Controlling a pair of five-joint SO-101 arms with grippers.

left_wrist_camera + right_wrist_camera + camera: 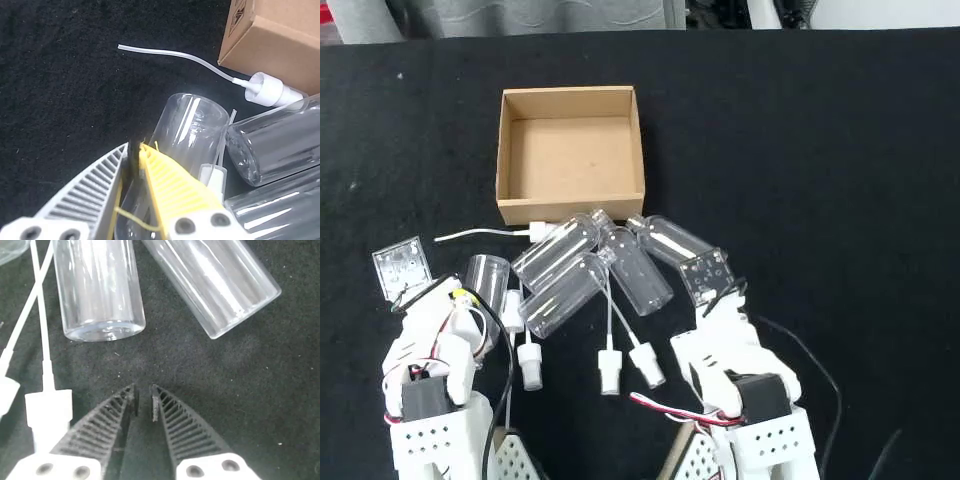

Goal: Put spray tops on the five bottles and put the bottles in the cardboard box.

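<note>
Several clear bottles without tops lie in a loose heap [582, 268] in front of the cardboard box [516, 105], which holds nothing. One spray top [536, 231] lies by the box's front wall, its tube pointing left. Four more spray tops [610, 368] lie nearer the arms. My left gripper [133, 150] is shut just beside one lying bottle [192, 125]. My right gripper [143, 396] hovers over bare table with its fingers nearly together and nothing between them. Two bottle bases [105, 330] lie just ahead of it.
The black table [840, 170] has free room to the right and behind the box. Both arm bases [430, 420] stand at the near edge. A cable [810, 360] trails beside the right arm.
</note>
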